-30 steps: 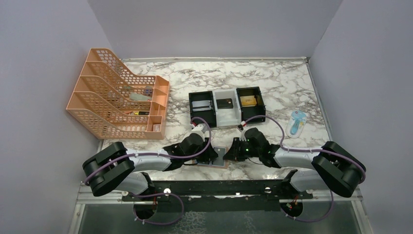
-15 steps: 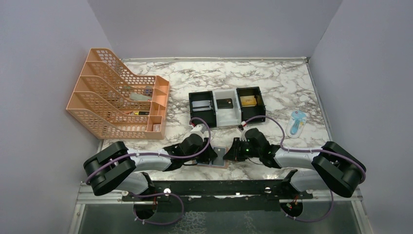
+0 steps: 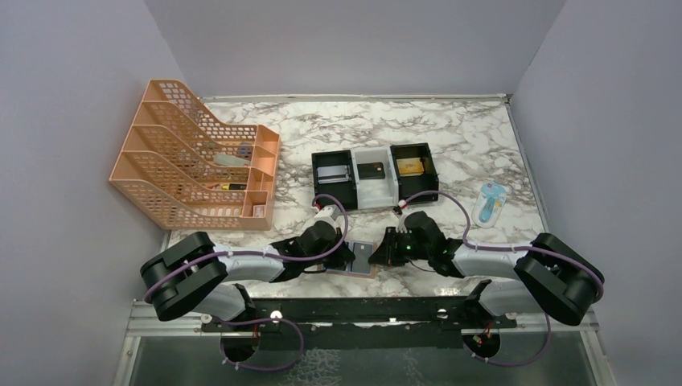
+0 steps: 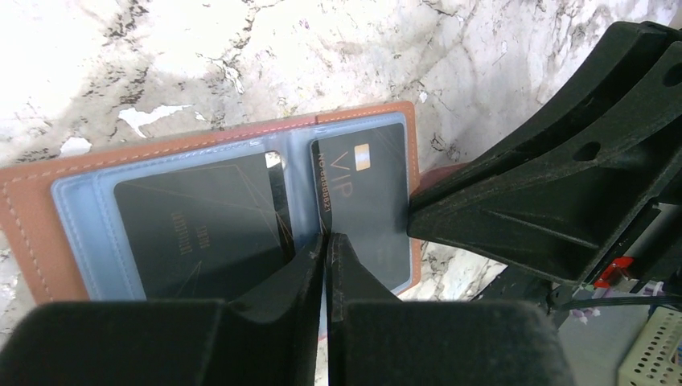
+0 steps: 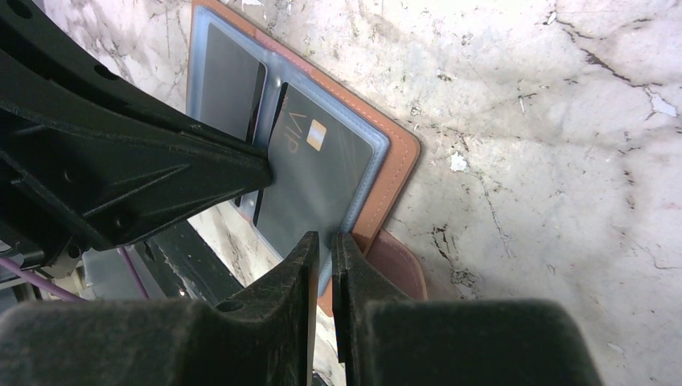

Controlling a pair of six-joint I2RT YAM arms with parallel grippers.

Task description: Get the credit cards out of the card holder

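Since a second ago the left gripper (image 4: pixel 326 239) has drawn its jaws in from partly spread to almost pressed together, while the card holder (image 4: pixel 32 233) has stayed where it was. It lies open and flat at the near edge of the counter (image 3: pixel 450 137), about midway between the two arms, with its light-blue lining facing up. Two dark credit cards sit in its clear pockets: the VIP card (image 4: pixel 374 201) on the side toward the right arm and a second dark card (image 4: pixel 193 233) beside it. The left fingertips meet at the seam between the two pockets, against the VIP card's inner edge; whether they have caught that edge cannot be told. The right gripper (image 5: pixel 323 239) has its jaws nearly together, pinching the card holder's outer edge just beside the VIP card.
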